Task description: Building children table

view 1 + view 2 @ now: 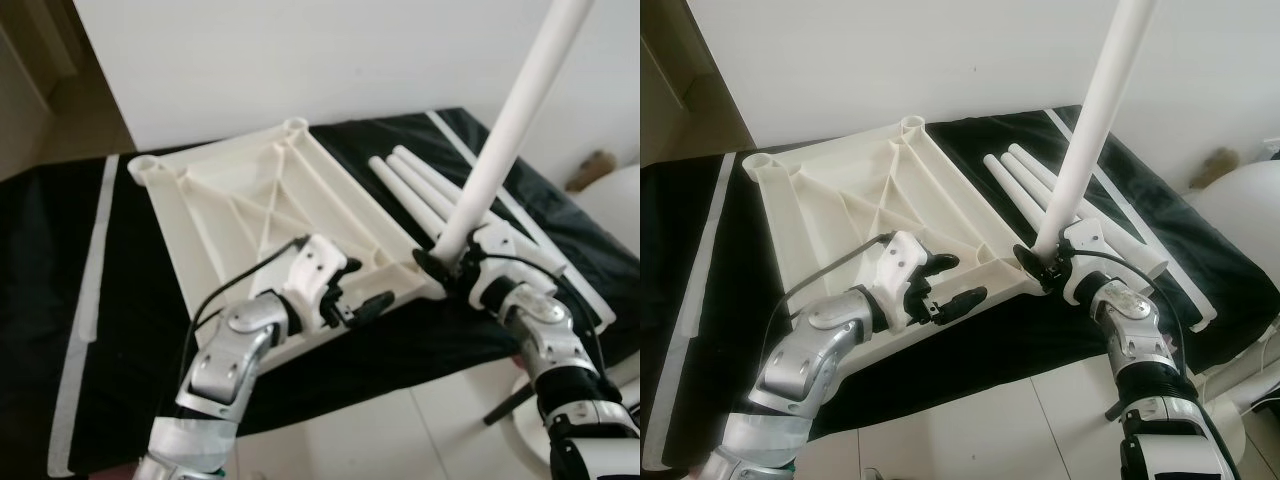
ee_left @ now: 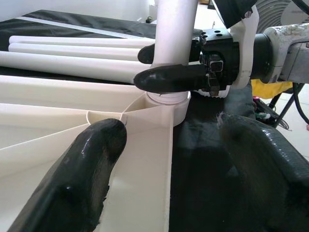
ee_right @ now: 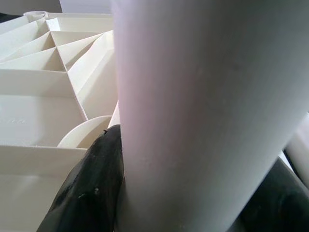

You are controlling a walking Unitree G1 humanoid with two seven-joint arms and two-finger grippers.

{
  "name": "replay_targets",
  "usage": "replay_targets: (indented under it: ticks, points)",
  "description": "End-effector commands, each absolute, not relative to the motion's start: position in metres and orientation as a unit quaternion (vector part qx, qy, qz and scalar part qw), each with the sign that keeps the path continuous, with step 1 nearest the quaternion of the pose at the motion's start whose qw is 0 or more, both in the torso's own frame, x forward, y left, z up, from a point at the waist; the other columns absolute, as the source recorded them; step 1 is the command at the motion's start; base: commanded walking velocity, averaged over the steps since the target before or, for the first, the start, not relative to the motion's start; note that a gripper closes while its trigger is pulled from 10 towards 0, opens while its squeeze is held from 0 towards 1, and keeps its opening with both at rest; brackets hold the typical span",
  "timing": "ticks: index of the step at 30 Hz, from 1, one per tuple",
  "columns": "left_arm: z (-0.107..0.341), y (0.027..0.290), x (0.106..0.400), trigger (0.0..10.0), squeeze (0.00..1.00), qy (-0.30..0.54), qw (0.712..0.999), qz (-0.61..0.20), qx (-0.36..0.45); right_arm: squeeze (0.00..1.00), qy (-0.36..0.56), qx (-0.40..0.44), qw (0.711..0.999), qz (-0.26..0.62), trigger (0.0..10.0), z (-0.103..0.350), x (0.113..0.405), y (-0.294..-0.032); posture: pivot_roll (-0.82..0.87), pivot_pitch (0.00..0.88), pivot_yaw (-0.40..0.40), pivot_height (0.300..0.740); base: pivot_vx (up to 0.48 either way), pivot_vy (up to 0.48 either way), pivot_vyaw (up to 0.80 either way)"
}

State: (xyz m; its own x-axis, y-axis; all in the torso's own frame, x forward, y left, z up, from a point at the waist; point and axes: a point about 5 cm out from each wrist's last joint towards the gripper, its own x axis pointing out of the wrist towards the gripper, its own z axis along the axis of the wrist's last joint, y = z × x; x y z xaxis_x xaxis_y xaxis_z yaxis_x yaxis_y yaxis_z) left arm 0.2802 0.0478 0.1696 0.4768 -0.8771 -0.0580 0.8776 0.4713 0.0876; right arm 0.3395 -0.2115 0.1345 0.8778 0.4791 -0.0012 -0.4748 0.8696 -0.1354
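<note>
No readable text anywhere I am looking, no label or brand on the white tabletop (image 1: 250,200) I am working on, no numbers or signs on its leg (image 1: 505,130)

The tabletop (image 1: 250,210) lies upside down on the desk (image 1: 60,240), three legs (image 1: 420,185) beside its right, a fourth leg (image 1: 500,140) standing in its near right corner socket.

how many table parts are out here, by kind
tabletop, underside up: 1
leg held upright in the right hand at a corner socket: 1
loose legs lying on the black cloth: 3
total: 5
</note>
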Motion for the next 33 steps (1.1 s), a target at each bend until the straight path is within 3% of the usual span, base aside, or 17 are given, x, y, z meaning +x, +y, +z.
replay_targets:
  ticks: [1, 12, 18, 20, 24, 27, 33]
  points:
    - [0.168, 0.052, 0.283, 10.0, 0.00, 0.006, 0.882, -0.470, 0.048, 0.00, 0.014, -0.035, 0.975, 0.221, 10.0, 0.118, 0.336, -0.213, -0.05, 0.063, 0.040, 0.740, 0.000, 0.000, 0.00]
    - [0.168, 0.049, 0.281, 10.0, 0.00, 0.006, 0.881, -0.471, 0.047, 0.00, 0.000, 0.013, 0.994, 0.108, 10.0, 0.121, 0.336, -0.190, -0.05, 0.055, 0.026, 0.740, 0.000, 0.000, 0.00]
    - [0.166, 0.049, 0.280, 10.0, 0.00, 0.006, 0.881, -0.470, 0.046, 0.00, 0.032, 0.036, 0.999, -0.006, 10.0, 0.115, 0.329, -0.171, -0.04, 0.050, 0.008, 0.740, 0.000, 0.000, 0.00]
    - [0.166, 0.050, 0.280, 10.0, 0.00, 0.006, 0.883, -0.467, 0.047, 0.00, 0.034, 0.065, 0.995, -0.066, 10.0, 0.116, 0.323, -0.155, -0.03, 0.044, -0.001, 0.740, 0.000, 0.000, 0.00]
    - [0.166, 0.051, 0.279, 10.0, 0.00, 0.006, 0.885, -0.464, 0.047, 0.00, 0.021, 0.112, 0.984, -0.137, 10.0, 0.122, 0.317, -0.147, -0.03, 0.041, -0.006, 0.740, 0.000, 0.000, 0.00]
    - [0.165, 0.053, 0.278, 10.0, 0.00, 0.008, 0.886, -0.462, 0.046, 0.00, 0.008, 0.128, 0.984, -0.120, 10.0, 0.129, 0.316, -0.134, -0.03, 0.040, 0.003, 0.740, 0.000, 0.000, 0.00]
    - [0.164, 0.054, 0.277, 10.0, 0.00, 0.011, 0.882, -0.469, 0.052, 0.00, -0.038, 0.143, 0.984, -0.101, 10.0, 0.143, 0.312, -0.138, -0.03, 0.037, 0.003, 0.740, 0.000, 0.000, 0.00]
